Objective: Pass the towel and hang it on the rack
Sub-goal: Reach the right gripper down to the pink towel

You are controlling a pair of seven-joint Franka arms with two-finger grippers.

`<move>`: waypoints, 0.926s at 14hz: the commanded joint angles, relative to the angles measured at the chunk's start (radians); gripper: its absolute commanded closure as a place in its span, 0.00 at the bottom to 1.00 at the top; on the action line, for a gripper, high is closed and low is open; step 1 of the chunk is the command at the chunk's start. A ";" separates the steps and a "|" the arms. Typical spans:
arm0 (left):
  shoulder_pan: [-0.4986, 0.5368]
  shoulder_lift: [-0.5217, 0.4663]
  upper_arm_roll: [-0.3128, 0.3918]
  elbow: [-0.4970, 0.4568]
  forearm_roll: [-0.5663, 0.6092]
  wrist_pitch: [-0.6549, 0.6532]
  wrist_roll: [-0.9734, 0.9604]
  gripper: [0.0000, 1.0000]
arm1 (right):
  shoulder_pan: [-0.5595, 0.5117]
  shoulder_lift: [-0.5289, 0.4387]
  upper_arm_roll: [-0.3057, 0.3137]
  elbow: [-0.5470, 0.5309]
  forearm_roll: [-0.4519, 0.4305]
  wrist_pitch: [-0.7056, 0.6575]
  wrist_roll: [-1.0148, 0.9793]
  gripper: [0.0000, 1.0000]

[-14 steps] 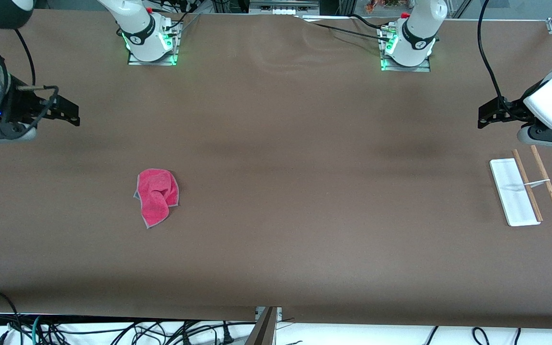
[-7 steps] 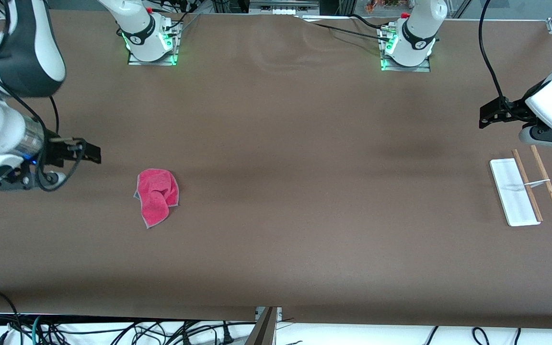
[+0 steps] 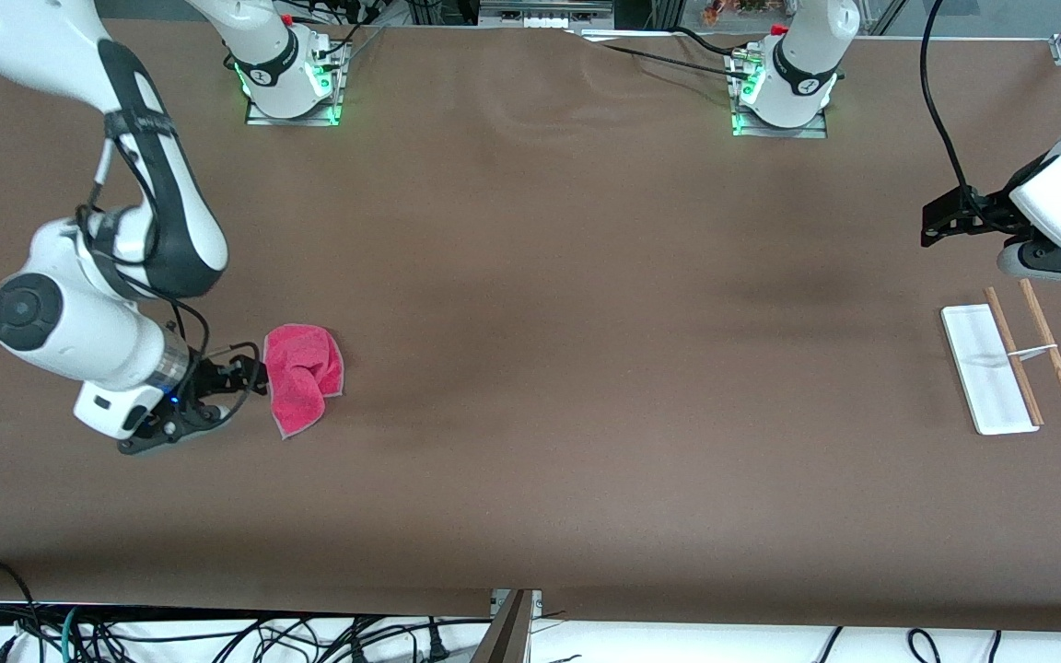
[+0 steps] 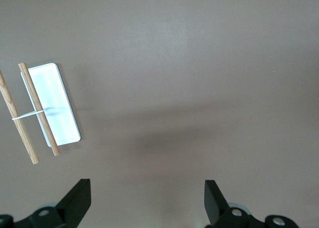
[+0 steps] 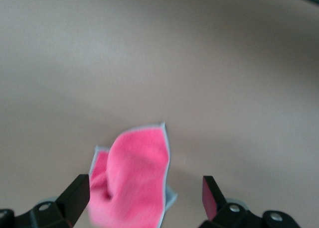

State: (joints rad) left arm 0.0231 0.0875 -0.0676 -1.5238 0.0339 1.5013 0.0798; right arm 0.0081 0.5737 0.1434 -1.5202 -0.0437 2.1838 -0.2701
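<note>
Right gripper [image 3: 252,376]: low, just beside the towel [image 3: 302,377], fingers wide apart, nothing held. Towel: crumpled flat on the table [image 3: 540,368], toward the right arm's end. Left gripper [image 3: 931,226]: waiting, also wide open and empty, up near the rack [image 3: 1009,364]. Rack: at the left arm's end.

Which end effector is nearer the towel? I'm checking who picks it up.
Right. The right end effector is open right beside the towel; the left end effector waits open near the rack.
</note>
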 commanded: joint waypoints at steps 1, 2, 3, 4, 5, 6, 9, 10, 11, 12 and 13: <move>0.005 -0.014 -0.004 -0.012 0.021 -0.007 0.014 0.00 | 0.010 0.064 0.002 0.029 -0.046 0.115 -0.119 0.00; 0.005 -0.014 -0.004 -0.010 0.021 -0.006 0.014 0.00 | 0.012 0.086 0.002 0.029 -0.076 0.144 -0.147 0.00; 0.005 -0.014 -0.004 -0.010 0.021 -0.006 0.014 0.00 | 0.012 0.106 0.002 0.028 -0.094 0.171 -0.173 0.00; 0.005 -0.014 -0.004 -0.010 0.021 -0.006 0.014 0.00 | 0.012 0.124 0.002 0.028 -0.100 0.197 -0.202 0.00; 0.005 -0.014 -0.004 -0.010 0.021 -0.006 0.014 0.00 | 0.012 0.135 0.002 0.028 -0.100 0.223 -0.243 0.00; 0.005 -0.014 -0.004 -0.009 0.021 -0.006 0.014 0.00 | 0.010 0.149 0.002 0.028 -0.100 0.250 -0.292 0.00; 0.000 -0.015 -0.006 -0.009 0.021 -0.009 0.014 0.00 | 0.010 0.189 0.002 0.028 -0.100 0.312 -0.347 0.00; 0.000 -0.015 -0.008 -0.009 0.023 -0.009 0.014 0.00 | 0.012 0.198 0.002 0.028 -0.103 0.324 -0.348 0.00; 0.000 -0.015 -0.008 -0.009 0.021 -0.007 0.014 0.00 | 0.012 0.207 0.002 0.028 -0.120 0.330 -0.359 0.00; 0.000 -0.015 -0.008 -0.009 0.023 -0.006 0.014 0.00 | 0.012 0.218 0.002 0.028 -0.134 0.338 -0.379 0.00; -0.002 -0.015 -0.008 -0.009 0.023 -0.007 0.014 0.00 | 0.012 0.225 0.002 0.028 -0.136 0.343 -0.389 0.00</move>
State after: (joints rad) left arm 0.0220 0.0875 -0.0694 -1.5239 0.0339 1.5009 0.0798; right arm 0.0199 0.7706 0.1429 -1.5179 -0.1575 2.5102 -0.6253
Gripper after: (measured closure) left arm 0.000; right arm 0.000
